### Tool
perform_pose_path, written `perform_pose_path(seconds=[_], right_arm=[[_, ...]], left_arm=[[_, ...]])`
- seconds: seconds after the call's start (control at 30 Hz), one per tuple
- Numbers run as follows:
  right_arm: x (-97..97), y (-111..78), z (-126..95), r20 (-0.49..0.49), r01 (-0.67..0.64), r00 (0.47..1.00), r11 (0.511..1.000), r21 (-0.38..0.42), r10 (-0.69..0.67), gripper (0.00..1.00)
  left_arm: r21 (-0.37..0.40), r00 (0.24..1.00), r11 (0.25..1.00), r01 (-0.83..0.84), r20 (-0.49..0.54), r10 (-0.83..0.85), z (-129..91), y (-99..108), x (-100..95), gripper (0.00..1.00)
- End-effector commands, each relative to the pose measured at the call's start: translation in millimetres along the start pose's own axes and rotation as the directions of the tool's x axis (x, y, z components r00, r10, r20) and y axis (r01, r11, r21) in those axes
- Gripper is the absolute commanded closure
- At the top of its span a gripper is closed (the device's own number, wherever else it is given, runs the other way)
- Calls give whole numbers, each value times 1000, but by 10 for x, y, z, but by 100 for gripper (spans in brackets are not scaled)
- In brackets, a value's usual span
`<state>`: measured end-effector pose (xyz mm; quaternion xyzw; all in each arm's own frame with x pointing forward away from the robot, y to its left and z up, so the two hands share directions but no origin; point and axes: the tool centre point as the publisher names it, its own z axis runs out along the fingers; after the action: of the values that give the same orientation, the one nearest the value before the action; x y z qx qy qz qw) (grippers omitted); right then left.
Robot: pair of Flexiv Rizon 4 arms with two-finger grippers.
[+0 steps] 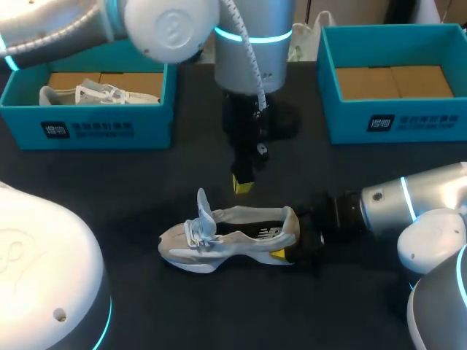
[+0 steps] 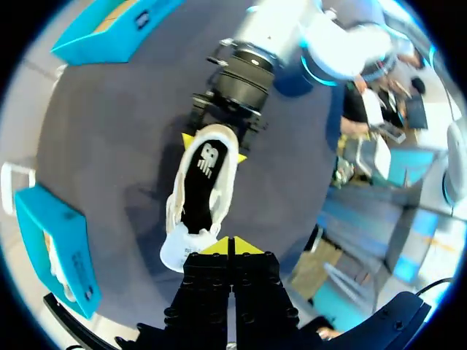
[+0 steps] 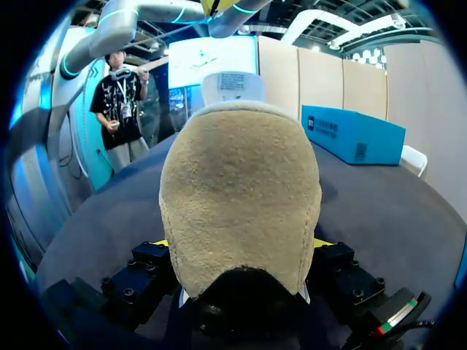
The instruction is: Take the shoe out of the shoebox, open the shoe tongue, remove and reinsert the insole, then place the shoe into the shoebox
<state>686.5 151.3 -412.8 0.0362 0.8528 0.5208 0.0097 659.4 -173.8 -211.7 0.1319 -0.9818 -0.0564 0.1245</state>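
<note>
Your shoe point(image 1: 226, 240) is out of the box and lies on its sole on the counter point(image 1: 182, 313). Its heel is pinched between the fingers of your right hand point(image 1: 290, 239), one yellow tip on each side. The tongue point(image 1: 204, 211) stands up, pulled clear of the laces, so the opening step looks done. The black insole point(image 2: 203, 179) lies flat inside, which suggests you are at the insole step.

Your left hand point(image 1: 243, 184) hangs directly above the shoe's opening with its yellow tips pressed together, holding nothing. The next move probably calls for spreading those fingers, lowering them into the collar and pinching the insole's edge near the heel while the right hand steadies the shoe.

The heel counter is soft beige suede, rounded and likely to give under pressure. The upper is pale mesh with loose white laces, and the midsole is thick, white and curved. The insole looks thin and flexible and will probably bend as it lifts.

Beyond your right hand sits an empty shoebox point(image 1: 394, 124) of stiff teal card. Beyond your left hand, the other shoebox point(image 1: 87, 130) holds a second shoe point(image 1: 95, 93).
</note>
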Motion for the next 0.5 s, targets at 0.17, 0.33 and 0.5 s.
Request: perform_pose_path(seconds=[0.17, 0.33, 0.5], right_arm=[[7, 22, 2, 1, 0, 1000, 1000, 6, 0, 100], [7, 22, 2, 1, 0, 1000, 1000, 6, 0, 100], [7, 22, 2, 1, 0, 1000, 1000, 6, 0, 100]], left_arm=[[-8, 933, 935, -356, 64, 355, 325, -157, -34, 100], [-8, 933, 935, -356, 64, 355, 325, -157, -34, 100], [2, 931, 934, -357, 86, 355, 347, -174, -32, 100]])
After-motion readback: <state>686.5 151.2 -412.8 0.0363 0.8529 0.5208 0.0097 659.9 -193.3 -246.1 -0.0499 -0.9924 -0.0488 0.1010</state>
